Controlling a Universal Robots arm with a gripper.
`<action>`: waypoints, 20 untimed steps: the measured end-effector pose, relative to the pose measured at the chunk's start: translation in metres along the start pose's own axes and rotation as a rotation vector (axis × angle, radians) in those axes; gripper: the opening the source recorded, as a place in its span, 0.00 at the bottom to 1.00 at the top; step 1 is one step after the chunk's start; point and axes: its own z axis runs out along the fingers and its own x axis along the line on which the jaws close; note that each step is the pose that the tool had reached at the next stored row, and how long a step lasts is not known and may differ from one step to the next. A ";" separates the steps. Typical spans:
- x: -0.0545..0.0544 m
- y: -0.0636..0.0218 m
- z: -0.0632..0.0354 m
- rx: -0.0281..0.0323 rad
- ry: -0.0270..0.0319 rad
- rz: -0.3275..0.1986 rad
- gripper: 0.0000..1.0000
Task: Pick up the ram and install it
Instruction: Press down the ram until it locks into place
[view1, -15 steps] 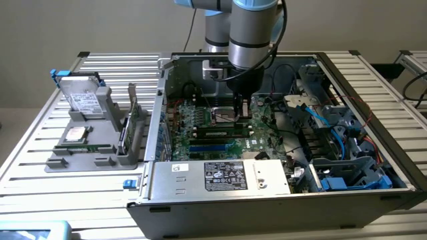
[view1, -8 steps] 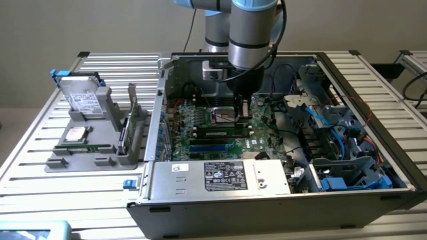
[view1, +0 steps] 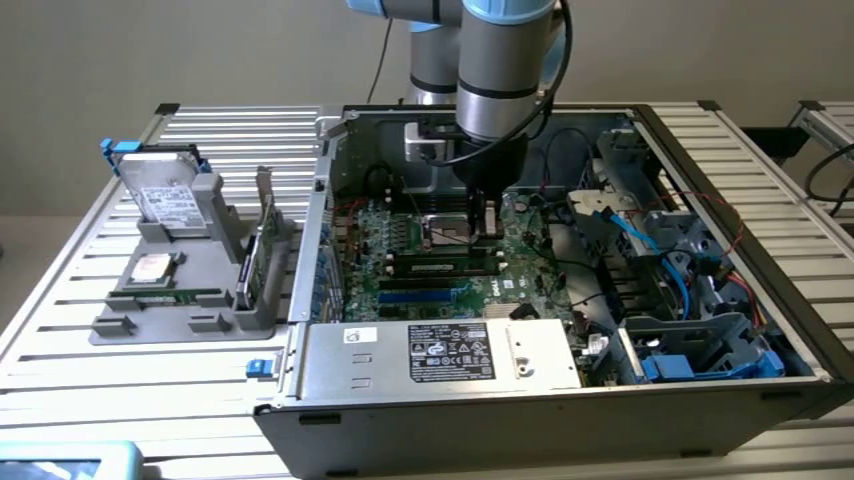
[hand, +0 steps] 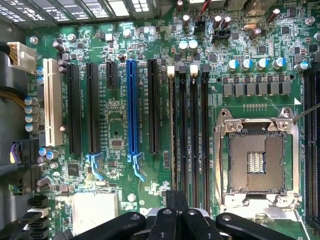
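Looks like the installing step, judging by the layout, with the ram set in its slot and being pressed down. Can see the gripper (view1: 481, 215) low inside the open case (view1: 400, 420), directly over the motherboard (hand: 115, 125) and just beside the CPU socket (hand: 256, 161). The jaws are clenched shut; can make out nothing green between them.

Can place the ram (view1: 167, 297) in a memory slot beside the CPU socket, inside the case. Can also see, on the exterior view's left, a slim green strip lying flat along the near edge of a grey fixture (view1: 200, 325). Shares that fixture with a silver hard drive (view1: 167, 195) standing propped farther back and a taller green card (view1: 267, 240) upright on the side nearer the socket. Touches neither, as far as can be told.

Can count four long black memory slots (hand: 190, 140) just beside the CPU socket, between it and the blue slot (hand: 131, 107). Appear empty except the one nearest the blue slot, with light latches at one end.

Calls for staying at the slot and pressing the ram down until it is seated. Calls for keeping the jaws shut and against the ram's top edge. Seating, judged from the narrow slots, needs the ram parallel and level during pressing.
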 end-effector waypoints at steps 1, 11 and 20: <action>0.000 0.0000 0.0002 0.0001 -0.0002 0.000 0.11; 0.000 0.0000 0.0019 0.0000 0.0000 0.000 0.11; 0.000 0.0003 0.0036 0.0000 0.0001 0.000 0.11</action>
